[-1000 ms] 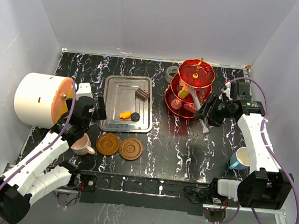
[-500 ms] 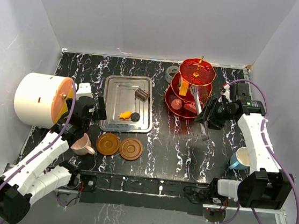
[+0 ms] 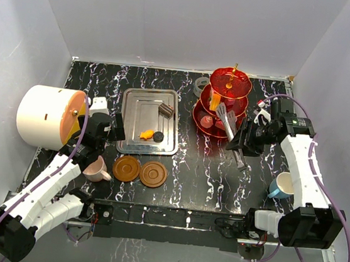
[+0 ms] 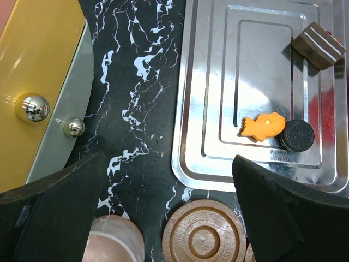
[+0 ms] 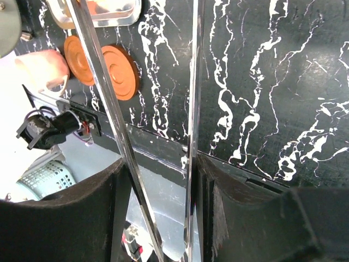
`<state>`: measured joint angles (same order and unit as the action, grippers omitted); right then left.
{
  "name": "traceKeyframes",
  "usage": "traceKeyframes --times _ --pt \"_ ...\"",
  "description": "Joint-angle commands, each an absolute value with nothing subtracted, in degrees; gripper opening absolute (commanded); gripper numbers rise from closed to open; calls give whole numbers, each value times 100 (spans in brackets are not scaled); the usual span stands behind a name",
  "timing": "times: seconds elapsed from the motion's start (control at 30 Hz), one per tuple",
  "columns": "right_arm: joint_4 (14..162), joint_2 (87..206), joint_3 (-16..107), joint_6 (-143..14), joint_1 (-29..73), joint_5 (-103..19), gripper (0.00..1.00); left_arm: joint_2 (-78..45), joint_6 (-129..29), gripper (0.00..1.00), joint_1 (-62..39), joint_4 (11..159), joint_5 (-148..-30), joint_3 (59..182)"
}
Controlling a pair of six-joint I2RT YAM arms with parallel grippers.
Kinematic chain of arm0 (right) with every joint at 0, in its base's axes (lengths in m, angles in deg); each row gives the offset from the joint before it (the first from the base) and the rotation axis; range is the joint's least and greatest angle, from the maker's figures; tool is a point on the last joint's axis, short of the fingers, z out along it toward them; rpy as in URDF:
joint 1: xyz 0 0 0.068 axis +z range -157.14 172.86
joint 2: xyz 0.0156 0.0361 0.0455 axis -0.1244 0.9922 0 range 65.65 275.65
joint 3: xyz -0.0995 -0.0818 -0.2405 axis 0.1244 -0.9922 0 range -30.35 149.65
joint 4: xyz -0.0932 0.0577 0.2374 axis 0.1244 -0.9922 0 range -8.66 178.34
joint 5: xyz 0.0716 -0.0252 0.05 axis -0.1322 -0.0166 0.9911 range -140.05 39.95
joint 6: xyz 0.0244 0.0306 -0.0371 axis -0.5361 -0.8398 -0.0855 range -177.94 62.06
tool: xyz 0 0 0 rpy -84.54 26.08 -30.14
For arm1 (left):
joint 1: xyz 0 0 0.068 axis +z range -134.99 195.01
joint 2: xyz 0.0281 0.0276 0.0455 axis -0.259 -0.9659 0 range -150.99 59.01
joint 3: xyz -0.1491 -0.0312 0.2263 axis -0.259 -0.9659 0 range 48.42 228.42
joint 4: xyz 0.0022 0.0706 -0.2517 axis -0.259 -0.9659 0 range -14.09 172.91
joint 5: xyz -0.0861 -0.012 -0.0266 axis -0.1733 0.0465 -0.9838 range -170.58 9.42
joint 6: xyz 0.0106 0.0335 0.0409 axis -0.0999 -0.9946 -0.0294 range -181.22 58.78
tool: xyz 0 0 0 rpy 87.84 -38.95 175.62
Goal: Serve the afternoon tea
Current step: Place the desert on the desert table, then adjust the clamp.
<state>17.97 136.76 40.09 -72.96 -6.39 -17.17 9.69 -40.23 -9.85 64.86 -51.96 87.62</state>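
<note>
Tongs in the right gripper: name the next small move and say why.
Probably swing the right gripper, shut on the tongs, left toward the steel tray. Three sweets lie there: an orange fish, a black cookie, a brown striped piece. The tong tips hang by the red stand, apparently empty.

Drum far left. Tray centre, sweets on it; saucers, left cup before it. Stand right of tray; right cup near right edge.

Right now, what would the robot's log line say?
left tool: open, near tray | right tool: gripping tongs, tips at red stand | tray: three sweets | saucers: bare
</note>
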Motion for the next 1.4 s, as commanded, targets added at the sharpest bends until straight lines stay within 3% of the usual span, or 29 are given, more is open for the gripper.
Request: traceKeyframes --times 0.0,0.2,0.47,0.57,0.73,1.03,1.37 --pt "1814 13334 4246 -7112 -644 -1224 44 984 -4044 99 -986 6482 -5228 8851" --pt "2009 13201 4104 -7092 -578 -472 43 998 -4024 99 -986 6472 -5245 8855" --pt "2501 13370 4061 -7342 112 -449 40 1011 -3549 99 -986 6373 -5598 8957" --pt "2839 13648 4312 -7657 1006 -1193 39 960 -3022 99 -986 6459 -6330 9277" --pt "3409 13921 4705 -7907 1552 -2322 38 813 -2064 99 -986 6556 -7370 9756" --pt "4181 14287 4988 -7940 2988 -3729 37 573 15 99 -986 7961 -9101 9225" --pt "4696 14859 5475 -7677 4236 -4953 38 -210 1560 94 -989 9213 -9770 8975"
